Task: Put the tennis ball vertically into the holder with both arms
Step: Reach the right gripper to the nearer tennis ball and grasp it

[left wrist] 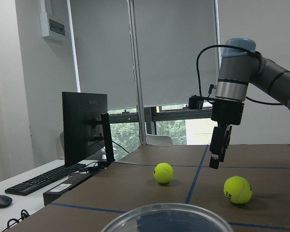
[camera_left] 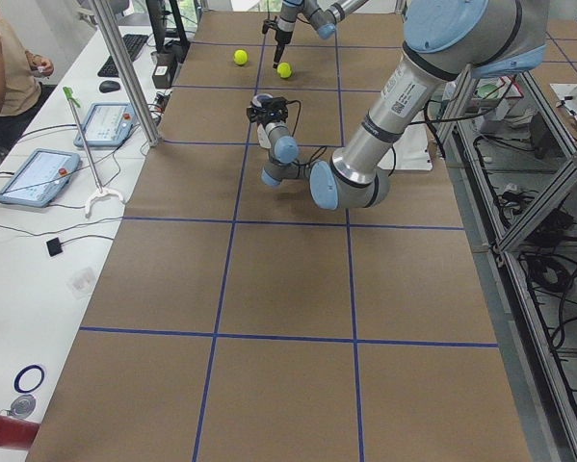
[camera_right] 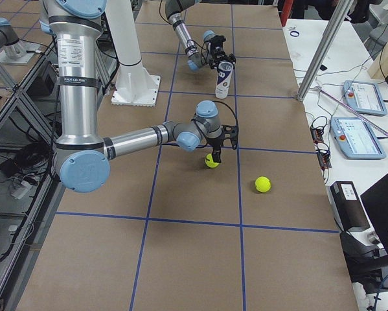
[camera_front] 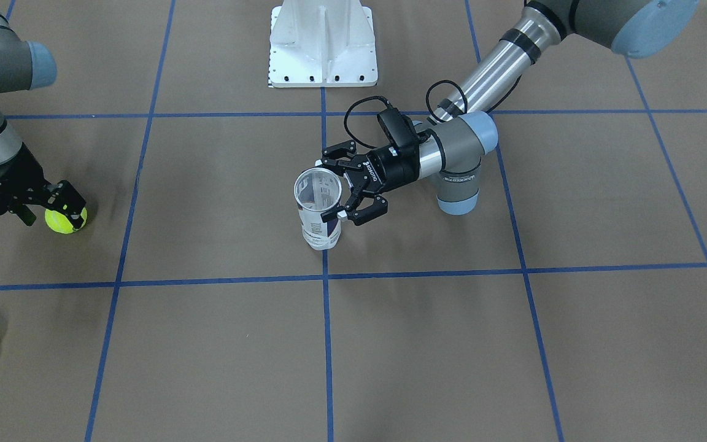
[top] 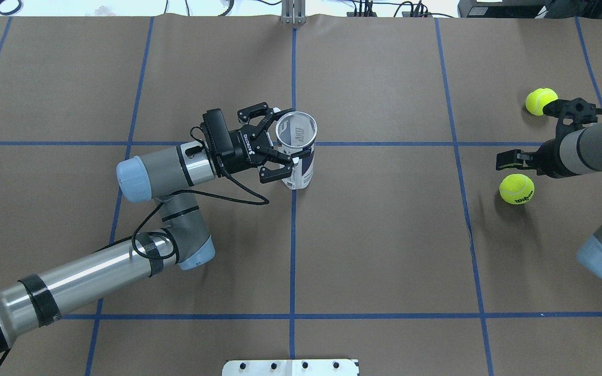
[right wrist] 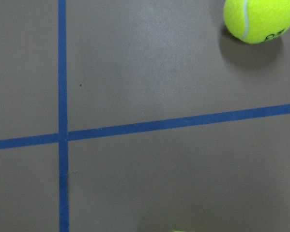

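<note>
The clear holder tube (top: 298,156), with a navy-and-white label, stands upright with its mouth up at the table's middle; it also shows in the front view (camera_front: 320,212). My left gripper (top: 283,137) is level and open, with one jaw on each side of the tube's upper part. One tennis ball (top: 516,189) lies at my right, and a second tennis ball (top: 540,100) lies farther out. My right gripper (camera_front: 46,207) points down and is open just above and beside the nearer ball (camera_front: 66,221). In the left wrist view it (left wrist: 216,154) hangs between both balls.
The white pedestal base (camera_front: 323,46) stands at the robot's edge of the table. Blue tape lines cross the brown table cover (top: 384,235). An operator's desk with tablets (camera_left: 38,173) runs along the far side.
</note>
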Motion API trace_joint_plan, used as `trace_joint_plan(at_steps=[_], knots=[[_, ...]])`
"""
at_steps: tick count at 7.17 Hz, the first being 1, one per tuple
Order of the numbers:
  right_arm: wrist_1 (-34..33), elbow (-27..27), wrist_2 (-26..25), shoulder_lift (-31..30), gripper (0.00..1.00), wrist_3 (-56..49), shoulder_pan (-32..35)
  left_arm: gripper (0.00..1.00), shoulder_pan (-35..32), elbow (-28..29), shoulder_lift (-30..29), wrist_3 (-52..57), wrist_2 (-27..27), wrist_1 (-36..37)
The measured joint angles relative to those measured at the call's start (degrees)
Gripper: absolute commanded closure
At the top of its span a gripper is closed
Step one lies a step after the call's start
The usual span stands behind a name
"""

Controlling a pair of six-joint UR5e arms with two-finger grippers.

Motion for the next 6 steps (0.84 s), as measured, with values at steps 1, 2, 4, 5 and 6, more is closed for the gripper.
trace_joint_plan(at_steps=[1, 2, 4, 5, 6], knots=[[0.0, 0.02, -2.06, -0.54, 0.0, -0.03, -1.7, 0.08, 0.0, 0.0, 0.0, 0.0, 0.0, 0.0], [-0.01, 0.03, -3.45, -1.34, 0.0, -0.29, -2.88, 0.08, 0.0, 0.01, 0.0, 0.0, 0.0, 0.0], [-0.07, 0.03, -5.4, -2.55, 0.0, -0.72, -4.62, 0.07, 0.09, 0.07, 0.0, 0.0, 0.0, 0.0], [-0.14, -0.01, -6.46, -2.83, 0.03, -0.79, -5.6, 0.07, 0.13, 0.08, 0.0, 0.0, 0.0, 0.0], [-0.26, -0.04, -7.32, -2.93, 0.67, -0.8, -6.35, 0.07, 0.15, 0.1, 0.0, 0.0, 0.0, 0.0]])
